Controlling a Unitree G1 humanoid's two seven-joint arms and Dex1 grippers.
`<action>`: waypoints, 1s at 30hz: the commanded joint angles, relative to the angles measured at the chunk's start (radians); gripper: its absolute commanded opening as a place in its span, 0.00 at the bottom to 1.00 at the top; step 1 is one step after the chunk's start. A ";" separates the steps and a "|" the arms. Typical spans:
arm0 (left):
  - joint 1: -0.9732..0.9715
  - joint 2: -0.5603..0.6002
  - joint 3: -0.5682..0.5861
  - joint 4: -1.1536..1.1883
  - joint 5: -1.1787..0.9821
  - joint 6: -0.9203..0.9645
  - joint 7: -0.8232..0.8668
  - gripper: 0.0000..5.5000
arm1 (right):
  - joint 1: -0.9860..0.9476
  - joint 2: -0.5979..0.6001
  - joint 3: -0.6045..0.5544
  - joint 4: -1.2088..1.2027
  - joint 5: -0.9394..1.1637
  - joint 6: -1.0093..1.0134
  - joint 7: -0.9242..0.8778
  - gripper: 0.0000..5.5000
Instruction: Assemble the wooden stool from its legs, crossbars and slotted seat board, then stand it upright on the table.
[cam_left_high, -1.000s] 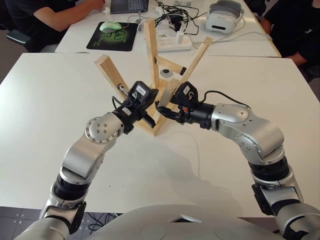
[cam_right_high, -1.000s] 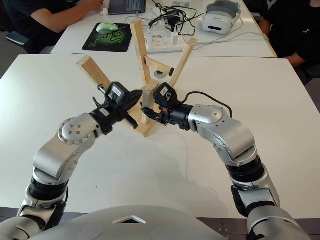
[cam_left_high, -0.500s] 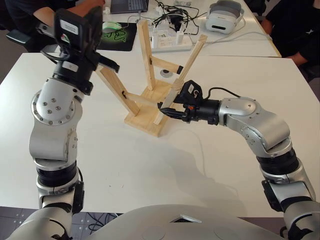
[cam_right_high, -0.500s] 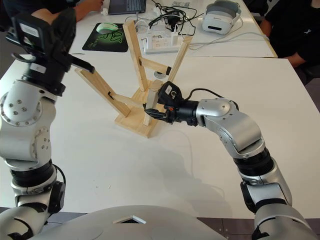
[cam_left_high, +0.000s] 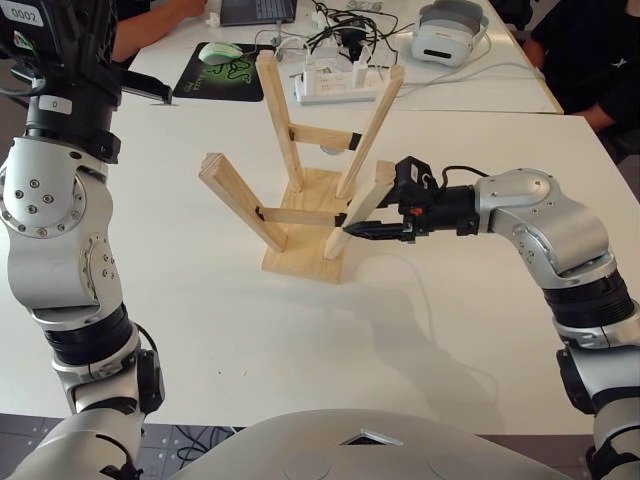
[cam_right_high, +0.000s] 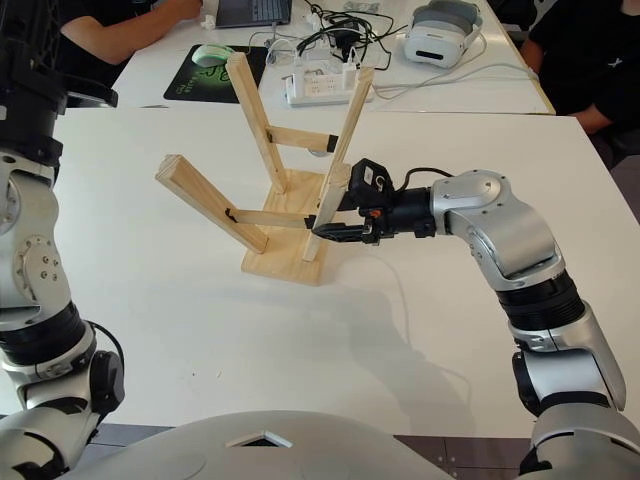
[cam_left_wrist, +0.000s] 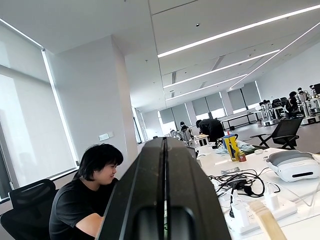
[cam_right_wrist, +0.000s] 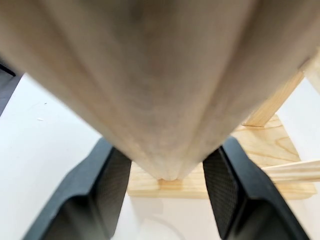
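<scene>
The wooden stool lies upside down in the middle of the frame. Its seat board is flat on the white worktop, and its four legs point up and splay outward. An upper crossbar joins the two far legs. A lower crossbar runs from the leaning leg at centre left across to the near leg at centre right.

My right hand comes in from the right of the frame and is clenched on that near leg, around its middle, well above the board. In my right wrist view, one black finger presses the wood from one side and its twin presses from the other. The pale board lies beyond them.

My left arm is raised into the upper left of the frame, well apart from the stool. My left hand grasps nothing. Its two fingers are pressed together with only a thin seam between them, pointing out across the room over the far table.

That second table runs along the top of the frame behind my worktop. It carries a dark mouse pad with a mouse on it, a white power strip with cables plugged in, and a white headset.
</scene>
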 joint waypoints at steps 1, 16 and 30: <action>0.007 -0.031 -0.037 0.008 -0.011 0.009 0.004 0.00 | -0.011 -0.009 0.059 0.090 -0.074 -0.051 0.081 0.37; 0.007 -0.049 -0.079 0.058 -0.021 0.007 -0.016 0.00 | -0.109 0.087 0.022 0.274 -0.160 -0.251 0.060 0.37; 0.027 -0.052 -0.079 0.074 -0.016 -0.010 -0.014 0.00 | -0.173 0.149 -0.111 0.308 -0.159 -0.292 0.023 0.72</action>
